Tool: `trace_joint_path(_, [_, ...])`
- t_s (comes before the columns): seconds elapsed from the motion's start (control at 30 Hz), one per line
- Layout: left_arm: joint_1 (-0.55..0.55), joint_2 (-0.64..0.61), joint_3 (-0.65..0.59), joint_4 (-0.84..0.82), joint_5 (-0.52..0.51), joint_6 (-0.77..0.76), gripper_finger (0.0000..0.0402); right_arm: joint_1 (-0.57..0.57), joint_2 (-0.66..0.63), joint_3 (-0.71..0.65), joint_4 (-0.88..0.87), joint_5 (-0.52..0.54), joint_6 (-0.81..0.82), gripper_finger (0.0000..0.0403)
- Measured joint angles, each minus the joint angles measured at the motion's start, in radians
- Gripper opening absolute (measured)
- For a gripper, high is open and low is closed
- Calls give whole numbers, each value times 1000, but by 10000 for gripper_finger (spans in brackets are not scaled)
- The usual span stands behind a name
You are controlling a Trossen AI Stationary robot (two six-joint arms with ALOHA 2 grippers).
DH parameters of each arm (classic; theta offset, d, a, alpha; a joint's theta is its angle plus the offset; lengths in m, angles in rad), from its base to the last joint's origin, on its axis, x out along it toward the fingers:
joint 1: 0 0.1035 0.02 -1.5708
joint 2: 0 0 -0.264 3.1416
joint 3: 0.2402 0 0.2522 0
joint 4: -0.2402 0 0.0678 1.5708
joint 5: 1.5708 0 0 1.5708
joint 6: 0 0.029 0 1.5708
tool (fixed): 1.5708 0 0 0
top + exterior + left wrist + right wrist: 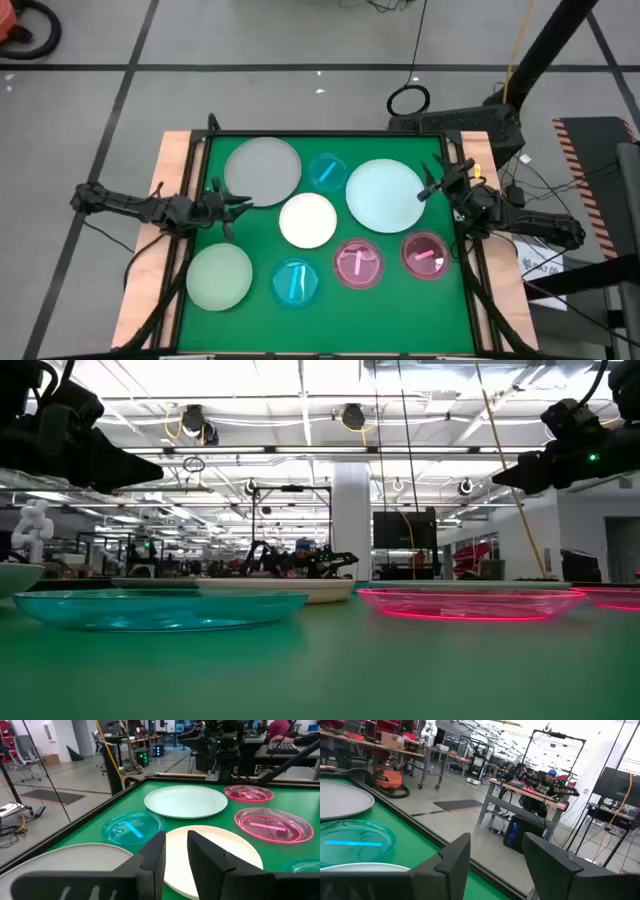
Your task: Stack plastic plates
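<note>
Several round plates lie flat and apart on the green table (260, 320): a grey one (262, 170), a small cyan one (327, 171), a pale blue one (385, 194), a white one (308, 220), a pale green one (219, 277), a second cyan one (296, 281) and two pink ones (358, 263) (424, 254). My left gripper (243, 201) is open and empty, raised over the grey plate's near edge (65, 860), pointing toward the white plate (220, 850). My right gripper (430, 187) is open and empty, raised over the pale blue plate's right edge.
The table has a raised dark frame and wooden side strips (170, 170). Beyond its far edge the floor is flat and grey; a cable ring (408, 100) and a stand base lie there. The room behind holds desks, equipment and a seated person (547, 782).
</note>
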Motion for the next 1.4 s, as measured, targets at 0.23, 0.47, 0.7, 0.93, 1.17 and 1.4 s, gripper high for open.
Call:
trace_joint_path(0.23, [0,0,0,0,0,0,88,0,0,0,0,0,0,176])
trace_joint_path(0.47, [0,0,0,0,0,0,88,0,0,0,0,0,0,176])
trace_joint_path(0.7, [0,0,0,0,0,0,88,0,0,0,0,0,0,176])
trace_joint_path(0.93, [0,0,0,0,0,0,88,0,0,0,0,0,0,176])
trace_joint_path(1.17, [0,0,0,0,0,0,88,0,0,0,0,0,0,176])
trace_joint_path(1.4, [0,0,0,0,0,0,88,0,0,0,0,0,0,176])
